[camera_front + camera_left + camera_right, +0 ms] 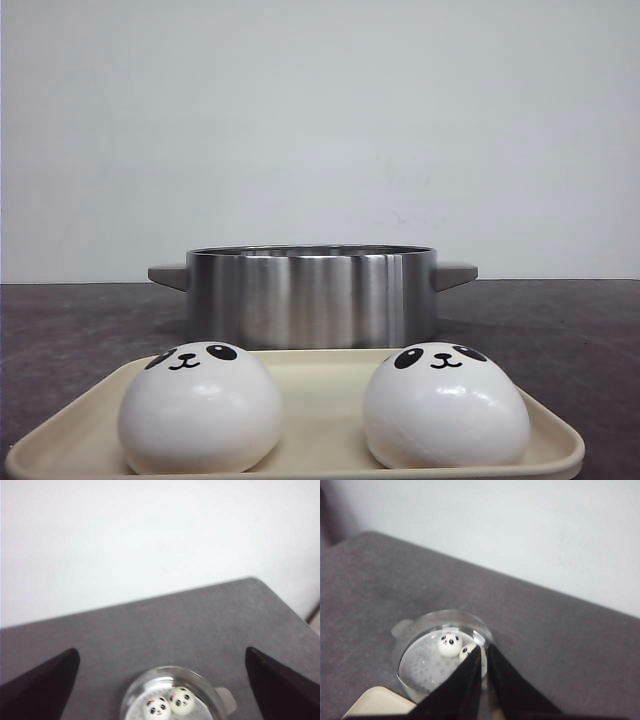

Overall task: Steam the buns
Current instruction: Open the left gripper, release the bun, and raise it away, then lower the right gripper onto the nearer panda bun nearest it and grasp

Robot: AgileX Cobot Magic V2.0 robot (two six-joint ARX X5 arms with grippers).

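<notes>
With two buns [168, 703] in the pot [311, 295] and two on the tray [330, 395], the spread left gripper [162, 680] or pressed-together right gripper [484, 680] should fetch another.

Place: it looked like a test room or lab set up as a play kitchen.
Wall: a bare white wall [320, 120] stood behind.
Table: a dark grey speckled table [560, 320] held a shiny round steel pot [310, 295] and a cream plastic tray [320, 400].

plain black wedge-shaped fingers [37, 687] on both tools, no visible markings
</notes>
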